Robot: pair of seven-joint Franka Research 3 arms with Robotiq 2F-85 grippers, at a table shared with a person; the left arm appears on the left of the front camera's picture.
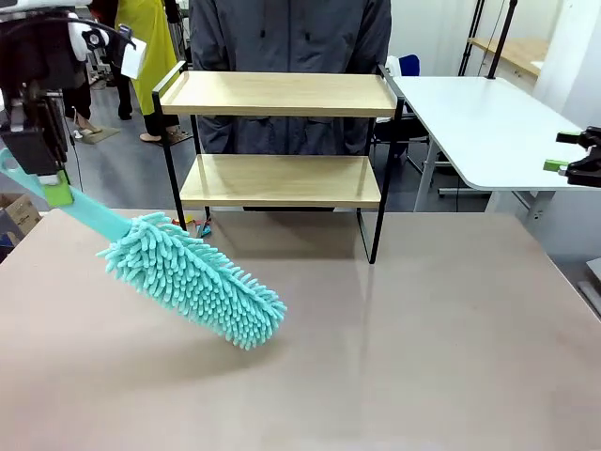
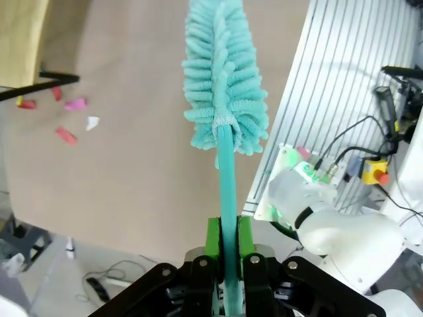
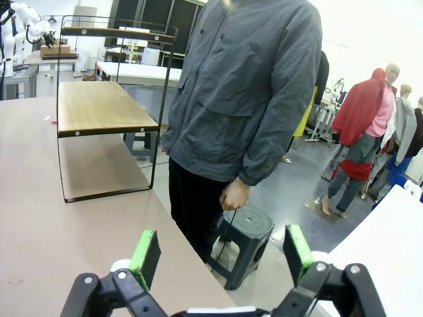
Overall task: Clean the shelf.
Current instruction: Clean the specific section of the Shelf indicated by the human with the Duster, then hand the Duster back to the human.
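The shelf (image 1: 280, 96) stands at the table's far side, two light wooden boards on a thin black frame, both boards bare. In the right wrist view the shelf (image 3: 102, 109) sits at the upper left. A turquoise fluffy duster (image 1: 192, 279) slants down over the table, left of and in front of the shelf. My left gripper (image 1: 54, 191) is shut on the duster's handle at the left edge. In the left wrist view the green pads (image 2: 212, 239) clamp the handle and the duster (image 2: 221, 79) head points away. My right gripper (image 3: 221, 254) is open and holds nothing; it shows at the far right (image 1: 575, 165).
A person in a grey jacket (image 1: 291, 38) stands behind the shelf. Small coloured scraps (image 2: 69, 119) lie on the table near the shelf's foot. A white side table (image 1: 479, 122) is at the back right. A grey stool (image 3: 246, 231) stands beside the person.
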